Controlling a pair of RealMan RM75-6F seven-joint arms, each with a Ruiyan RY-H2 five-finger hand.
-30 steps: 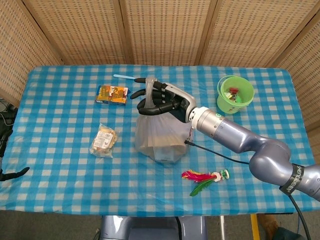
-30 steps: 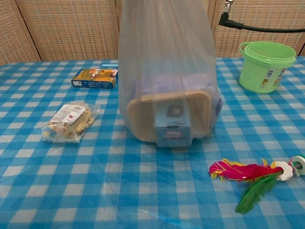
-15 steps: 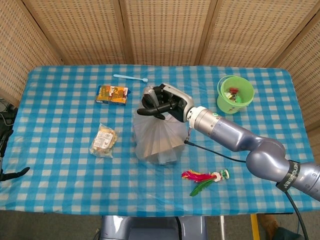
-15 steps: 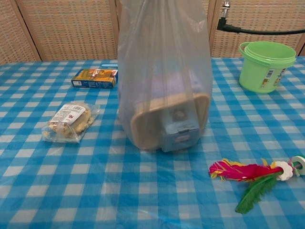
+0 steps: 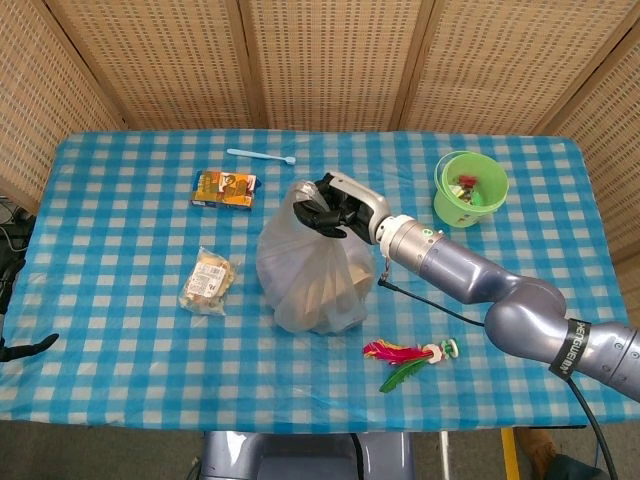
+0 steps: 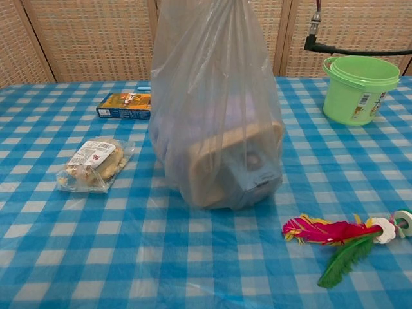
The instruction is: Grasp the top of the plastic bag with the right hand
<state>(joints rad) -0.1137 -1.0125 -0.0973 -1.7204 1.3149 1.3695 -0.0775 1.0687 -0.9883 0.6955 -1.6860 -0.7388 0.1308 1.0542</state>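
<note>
A clear plastic bag [image 5: 308, 270] [image 6: 215, 122] stands mid-table with a beige lidded box and a blue-grey carton inside, both tilted. My right hand [image 5: 330, 207] grips the gathered top of the bag, its dark fingers closed around the bunched plastic. The bag's bottom looks tipped but still rests on the cloth. In the chest view the hand is above the frame; only its cable shows at the top right. My left hand is visible only at the left edge of the head view.
A green bucket [image 5: 471, 188] [image 6: 359, 88] stands at the right rear. An orange snack box [image 5: 224, 188], a wrapped bun [image 5: 207, 280] and a blue toothbrush [image 5: 261, 155] lie to the left. A feather shuttlecock [image 5: 408, 358] [image 6: 347, 238] lies near the front right.
The right hand closed on the bag's top and moved slightly down. The bag bunched and its contents tipped from upright to slanted.
</note>
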